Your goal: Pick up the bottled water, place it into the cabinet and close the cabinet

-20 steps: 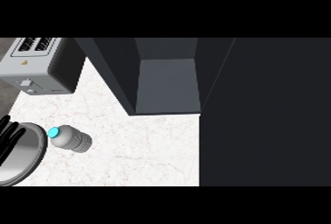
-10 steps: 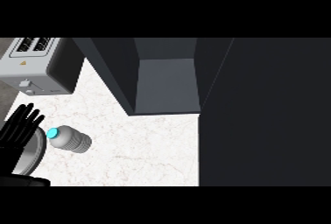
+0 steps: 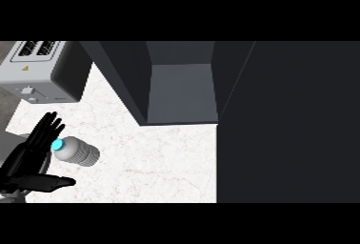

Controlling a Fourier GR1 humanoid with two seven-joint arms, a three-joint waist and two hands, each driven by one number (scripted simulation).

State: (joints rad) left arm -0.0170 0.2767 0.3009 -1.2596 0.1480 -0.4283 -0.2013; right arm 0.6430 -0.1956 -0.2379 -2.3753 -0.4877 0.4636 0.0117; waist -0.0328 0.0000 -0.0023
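Just right of the straight, spread fingers of the left hand lies the bottle, cap nearest them; presumably opened to enclose it.

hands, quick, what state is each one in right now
left hand: open, fingers straight, beside the cap end of the bottled water, holding nothing
right hand: not in view

One bottle, one toaster, one cabinet
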